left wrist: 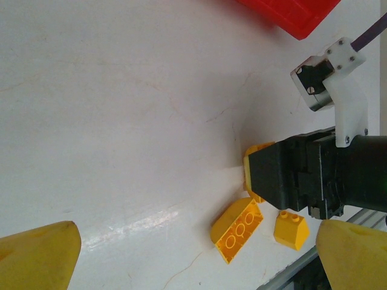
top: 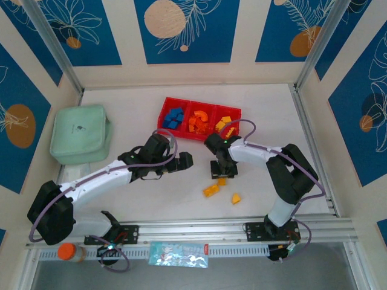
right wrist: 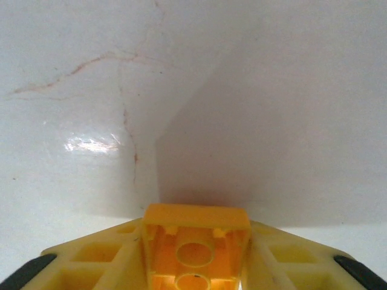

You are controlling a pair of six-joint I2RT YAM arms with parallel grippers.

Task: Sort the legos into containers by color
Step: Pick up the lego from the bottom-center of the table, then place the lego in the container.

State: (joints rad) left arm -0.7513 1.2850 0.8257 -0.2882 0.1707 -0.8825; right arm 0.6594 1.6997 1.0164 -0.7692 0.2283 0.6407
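Closest to my right wrist lens, a yellow brick (right wrist: 196, 248) shows its hollow underside, pinched between the fingers of the right end effector (top: 222, 170) down at the bench (top: 272, 115). Its home, the yellow end of the red tray (top: 202, 103), lies just beyond, nearer this arm. The left end effector (top: 183, 162) hangs wide and empty alongside. Two more yellow legos (top: 211, 190) lie nearer the bases.

Bright, even light from above on the white table (top: 181, 202), shadows soft. Glare streaks in both wrist views, broad grey shadow in the right one. Blurred yellow fingers (left wrist: 36, 257) and yellow lego (right wrist: 196, 241) close to the lenses
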